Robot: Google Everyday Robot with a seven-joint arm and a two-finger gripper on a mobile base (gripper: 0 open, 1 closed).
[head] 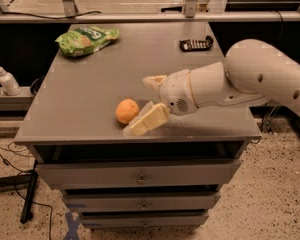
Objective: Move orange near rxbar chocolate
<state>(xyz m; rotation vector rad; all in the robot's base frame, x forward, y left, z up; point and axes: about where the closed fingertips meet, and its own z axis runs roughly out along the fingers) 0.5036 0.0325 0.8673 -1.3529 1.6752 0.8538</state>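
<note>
The end effector [139, 105] hangs low over the near part of the worktop [90, 94], its two fingers spread wide with nothing between them. The orange [126, 110] sits just left of that opening, close to the near edge, right beside the nearer finger. The rxbar chocolate [196, 44] lies well apart, far and right, so the carry should run that way.

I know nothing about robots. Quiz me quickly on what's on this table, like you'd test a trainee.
1. True or false: the orange lies right beside the dark snack bar.
2. What sits at the table's far left corner? A) green bag B) mug C) book
3. Fill in: the gripper, fingers open, is on the orange's ___ side in the picture.
Key: 1 false, they lie well apart; 2 A; 3 right.
</note>
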